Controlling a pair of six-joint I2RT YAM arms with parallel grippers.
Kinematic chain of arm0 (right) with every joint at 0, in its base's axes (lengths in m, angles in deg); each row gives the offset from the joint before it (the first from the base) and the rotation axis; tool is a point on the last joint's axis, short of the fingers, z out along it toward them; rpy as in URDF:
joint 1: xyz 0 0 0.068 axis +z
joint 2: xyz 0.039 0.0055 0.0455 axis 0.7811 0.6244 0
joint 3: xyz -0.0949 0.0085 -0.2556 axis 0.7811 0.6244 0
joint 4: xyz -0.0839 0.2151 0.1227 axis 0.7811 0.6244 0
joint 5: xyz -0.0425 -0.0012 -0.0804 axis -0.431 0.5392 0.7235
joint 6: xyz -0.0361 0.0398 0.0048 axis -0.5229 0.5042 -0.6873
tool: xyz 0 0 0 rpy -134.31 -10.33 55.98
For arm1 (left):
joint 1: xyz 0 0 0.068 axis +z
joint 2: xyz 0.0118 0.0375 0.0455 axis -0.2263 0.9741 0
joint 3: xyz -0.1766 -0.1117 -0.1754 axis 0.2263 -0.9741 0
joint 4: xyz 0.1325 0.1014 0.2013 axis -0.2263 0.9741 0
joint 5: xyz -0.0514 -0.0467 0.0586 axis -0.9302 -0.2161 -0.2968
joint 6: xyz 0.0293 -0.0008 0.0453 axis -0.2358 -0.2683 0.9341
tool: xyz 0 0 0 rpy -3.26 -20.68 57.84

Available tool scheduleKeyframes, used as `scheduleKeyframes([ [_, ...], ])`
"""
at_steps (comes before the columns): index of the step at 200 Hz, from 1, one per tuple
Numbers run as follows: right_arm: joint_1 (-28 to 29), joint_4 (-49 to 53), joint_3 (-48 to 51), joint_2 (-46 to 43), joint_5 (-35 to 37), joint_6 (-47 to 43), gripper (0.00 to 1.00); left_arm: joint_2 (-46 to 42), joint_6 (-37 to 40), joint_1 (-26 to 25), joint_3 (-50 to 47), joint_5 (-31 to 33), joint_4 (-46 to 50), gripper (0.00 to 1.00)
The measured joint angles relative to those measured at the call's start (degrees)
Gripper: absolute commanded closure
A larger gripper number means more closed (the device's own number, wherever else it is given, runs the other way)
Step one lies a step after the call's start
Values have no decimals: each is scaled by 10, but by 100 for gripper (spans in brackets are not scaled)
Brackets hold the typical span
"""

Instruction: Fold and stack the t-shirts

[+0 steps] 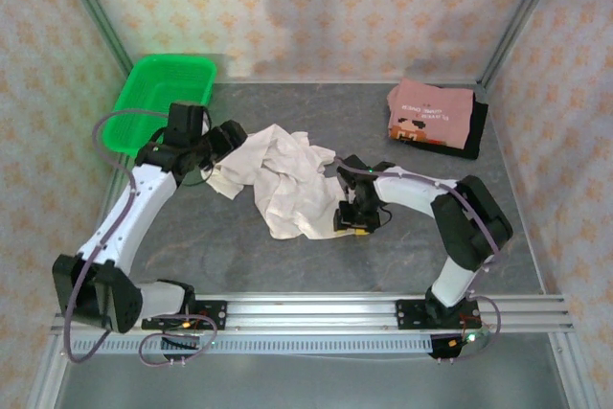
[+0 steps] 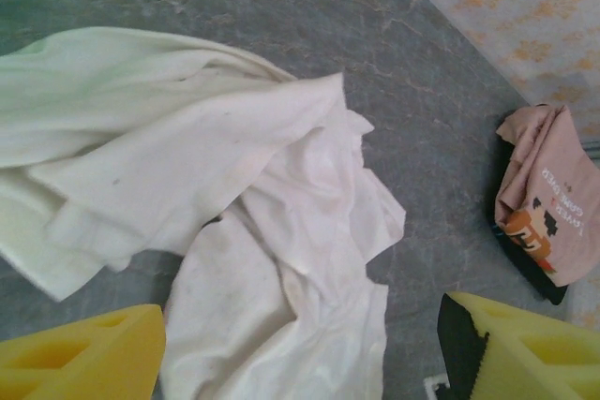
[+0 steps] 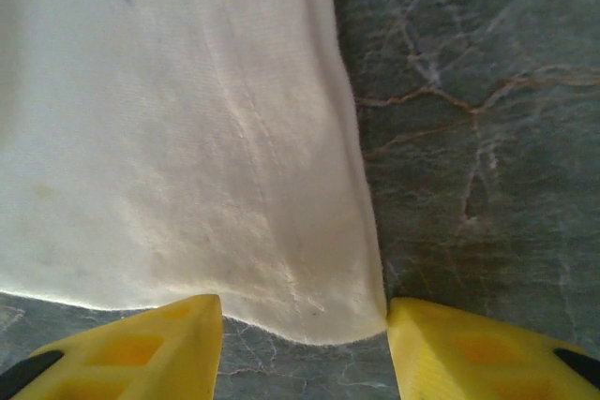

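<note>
A grey stone-look table (image 1: 287, 270) sits inside walls (image 1: 335, 7) covered in pale paper with little orange flowers. At the near edge there is a metal rail (image 1: 316, 308), and both arms are bolted to it. The right arm (image 1: 465, 227) goes up from its base, bends at the elbow, and reaches left and low over the table. The right gripper (image 1: 352, 220) is down at the near right end of the cream-white t-shirt (image 1: 283, 179). In the right wrist view, its yellow fingers (image 3: 141, 344) are spread apart. A bottom corner of the cream-white t-shirt (image 3: 187, 138) lies flat between them, just by the tips, and is not pinched. This shirt is in the middle of the table, all crumpled and bunched. Its long way runs from the far left to the near right. The left arm (image 1: 134, 208) leans up and away from its base on the left, then bends to the right at the wrist. The left gripper (image 1: 233, 141) is at the far left end of the shirt. In the left wrist view, the left gripper (image 2: 300, 348) is wide open too, with the rumpled cloth (image 2: 187, 166) under it. Farther back on the left is a green basket (image 1: 163, 93), close behind the left gripper. In the far right corner, well apart from the cream shirt, a folded pink t-shirt (image 1: 431, 114) with a print lies on top of a black t-shirt (image 1: 476, 131).
</note>
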Motion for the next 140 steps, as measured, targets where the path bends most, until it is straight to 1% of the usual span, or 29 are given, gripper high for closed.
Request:
scheduleKeyframes([
  [9, 0, 9, -6, 8, 6, 3, 68, -16, 1, 0, -17, 2, 7, 22],
  [10, 0, 9, -7, 9, 6, 3, 68, -17, 1, 0, -19, 2, 7, 22],
  [19, -2, 22, -13, 16, 15, 11, 81, -27, 2, 0, -39, 2, 9, 22],
  [28, -4, 33, -18, 19, 23, 14, 90, -33, 5, -2, -60, 2, 11, 22],
  [48, -5, 44, -32, 23, 33, 19, 100, -35, 7, -14, -103, 3, 15, 22],
  [69, -2, 35, -82, 20, 42, 17, 100, -35, 9, -31, -133, 3, 19, 23],
  [94, -8, 50, -201, -2, 42, 10, 100, -35, 5, -42, -154, -1, 12, 23],
  [109, -12, 55, -272, -22, 31, 10, 100, -35, 2, -42, -158, -2, 8, 23],
  [140, -16, 73, -380, -49, 5, 17, 100, -49, 9, -42, -149, -9, -4, 22],
])
